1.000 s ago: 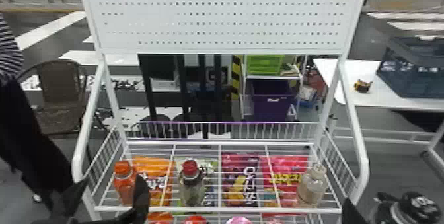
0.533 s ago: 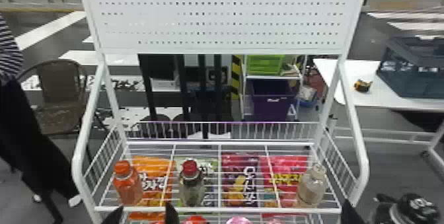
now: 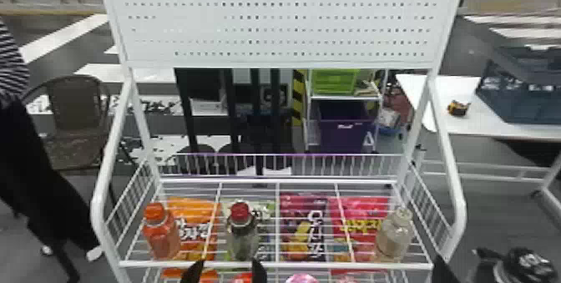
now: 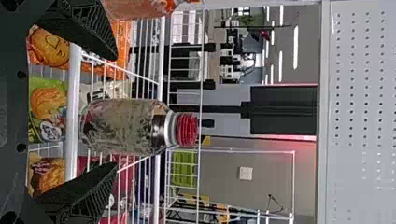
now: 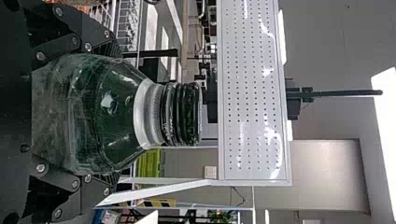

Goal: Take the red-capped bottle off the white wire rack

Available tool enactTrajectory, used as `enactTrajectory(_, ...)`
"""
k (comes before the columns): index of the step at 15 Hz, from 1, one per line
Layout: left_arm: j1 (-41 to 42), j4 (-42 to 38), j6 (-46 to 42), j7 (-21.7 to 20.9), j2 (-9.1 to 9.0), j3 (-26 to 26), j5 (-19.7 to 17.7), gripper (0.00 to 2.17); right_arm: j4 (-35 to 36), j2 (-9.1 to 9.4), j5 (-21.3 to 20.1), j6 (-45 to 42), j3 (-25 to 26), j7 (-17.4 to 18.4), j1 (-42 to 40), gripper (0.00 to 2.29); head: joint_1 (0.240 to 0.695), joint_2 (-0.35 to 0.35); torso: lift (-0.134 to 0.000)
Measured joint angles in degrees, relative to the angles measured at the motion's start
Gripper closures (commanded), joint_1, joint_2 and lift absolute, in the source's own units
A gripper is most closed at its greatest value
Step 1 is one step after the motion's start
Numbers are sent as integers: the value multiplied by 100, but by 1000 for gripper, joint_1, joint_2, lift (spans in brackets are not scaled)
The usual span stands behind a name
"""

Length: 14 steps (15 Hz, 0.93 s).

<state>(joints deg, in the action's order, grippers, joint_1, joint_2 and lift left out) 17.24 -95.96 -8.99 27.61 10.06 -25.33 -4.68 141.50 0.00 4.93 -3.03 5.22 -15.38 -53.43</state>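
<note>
left gripper lined up on the red cap, time to go in

so your red-capped bottle (image 3: 243, 236) is upright on the top shelf of the rack (image 3: 275, 265), between the orange bottle (image 3: 162, 236) and the pale bottle (image 3: 393, 236). your left gripper (image 3: 226, 264) is at the front rail with its fingers spread wide, one on each side of the target and not gripping anything. makes sense, since the body has to slip between them without a nudge.

your right gripper (image 5: 112, 112) is closed around a black-topped bottle (image 5: 112, 126), off to the right of the rack. that's probably why the left one gets this job, plus the target sits left of center.

imo you're at the final approach: ease straight in over the rail, squeeze the body, then lift before backing out. go too low and you'd likely clip the rail; go in crooked and one finger could tip it.
</note>
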Motion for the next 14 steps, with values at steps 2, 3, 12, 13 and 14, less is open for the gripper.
enactTrajectory(2, -251, 337, -13, -1, -70, -42, -11, 87, 0, 0, 0, 0, 9, 0, 0, 481, 499, 0, 0)
enactTrajectory(3, -357, 483, -51, -7, -94, -52, -24, 87, 0, 0, 0, 2, 16, 0, 5, 481, 499, 0, 0)
enactTrajectory(12, -1287, 1415, -160, -179, -291, -77, -207, 87, 40, 0, -27, 160, 50, 0, 58, 481, 499, 0, 0)
enactTrajectory(13, -1377, 1515, -160, -186, -319, -77, -213, 87, 47, 0, -27, 160, 66, -1, 50, 481, 499, 0, 0)
enactTrajectory(14, -1473, 1633, -159, -193, -352, -77, -216, 87, 52, 0, -24, 160, 88, -1, 39, 481, 499, 0, 0)
